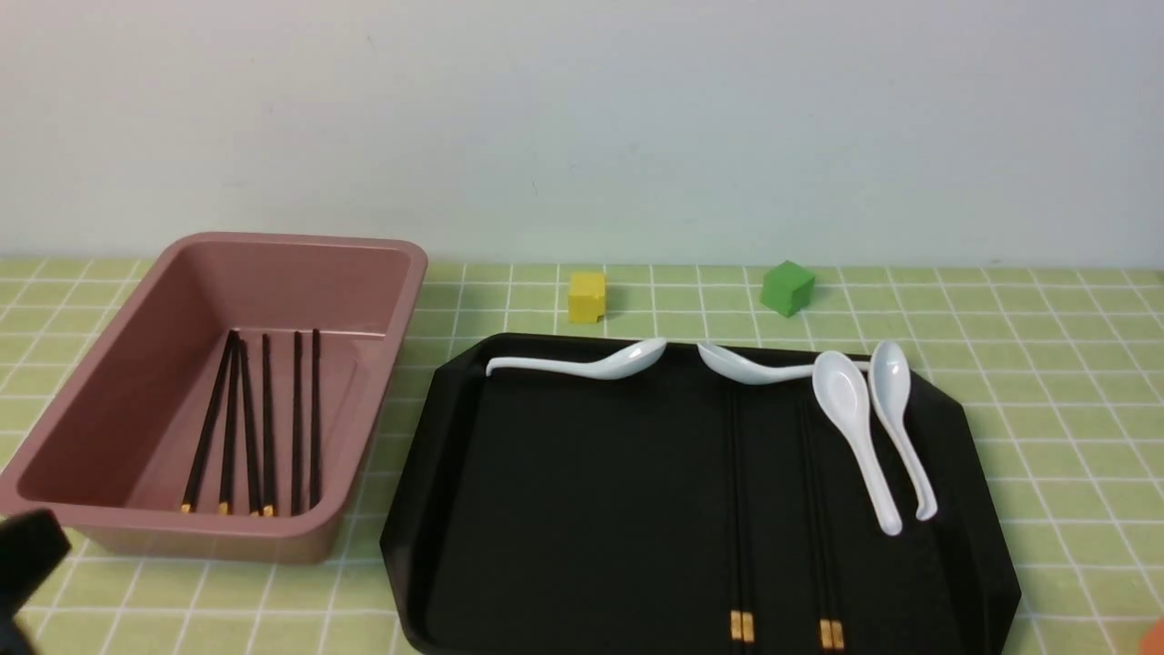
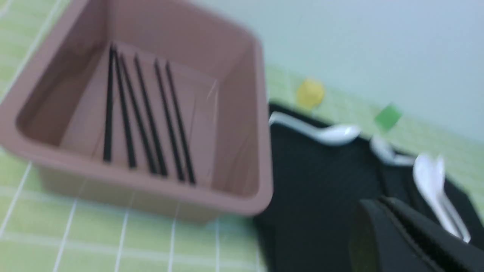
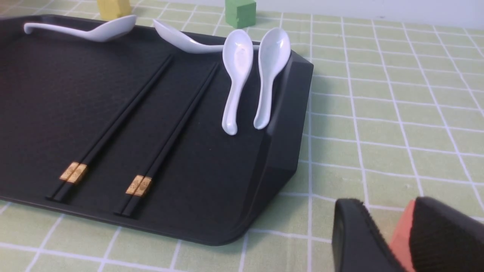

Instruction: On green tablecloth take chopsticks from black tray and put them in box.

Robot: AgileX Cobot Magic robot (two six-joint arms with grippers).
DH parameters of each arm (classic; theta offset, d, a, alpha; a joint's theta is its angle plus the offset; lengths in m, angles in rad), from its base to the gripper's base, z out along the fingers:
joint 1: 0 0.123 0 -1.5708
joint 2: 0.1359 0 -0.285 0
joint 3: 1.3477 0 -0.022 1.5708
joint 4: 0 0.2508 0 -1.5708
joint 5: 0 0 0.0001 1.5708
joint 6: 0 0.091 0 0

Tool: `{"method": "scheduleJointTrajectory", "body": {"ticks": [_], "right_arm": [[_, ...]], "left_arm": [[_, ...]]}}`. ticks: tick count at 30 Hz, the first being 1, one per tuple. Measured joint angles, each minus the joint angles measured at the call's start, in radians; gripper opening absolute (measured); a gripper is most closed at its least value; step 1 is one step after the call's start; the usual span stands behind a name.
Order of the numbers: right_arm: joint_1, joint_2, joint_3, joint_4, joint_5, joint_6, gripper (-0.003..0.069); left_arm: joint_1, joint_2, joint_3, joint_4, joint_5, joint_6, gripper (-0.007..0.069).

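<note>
Two pairs of black chopsticks with gold bands (image 1: 738, 509) (image 1: 818, 509) lie lengthwise in the right half of the black tray (image 1: 582, 491) on the green tablecloth (image 1: 1046, 364). They also show in the right wrist view (image 3: 121, 121) (image 3: 177, 121). Several chopsticks (image 1: 264, 418) lie in the pink box (image 1: 400, 300) left of the tray, also in the blurred left wrist view (image 2: 151, 121). My left gripper (image 2: 385, 206) is shut and empty, held well above the table at the front near the box. My right gripper (image 3: 385, 206) is open and empty over the cloth, off the tray's front right corner.
Several white spoons lean on the tray's far and right rim: one (image 1: 582, 364), one (image 1: 755, 368), two side by side (image 1: 855, 428) (image 1: 900, 409). A yellow cube (image 1: 587, 297) and a green cube (image 1: 787, 287) stand behind the tray near the wall.
</note>
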Motion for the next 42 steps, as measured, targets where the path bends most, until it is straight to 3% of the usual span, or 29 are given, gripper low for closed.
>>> {"method": "scheduleJointTrajectory", "body": {"ticks": [42], "right_arm": [[0.0,0.0,0.0,0.001,0.0,0.0,0.024]], "left_arm": [[0.0,-0.176,0.093,0.001,-0.005,0.004,0.0013]]}}
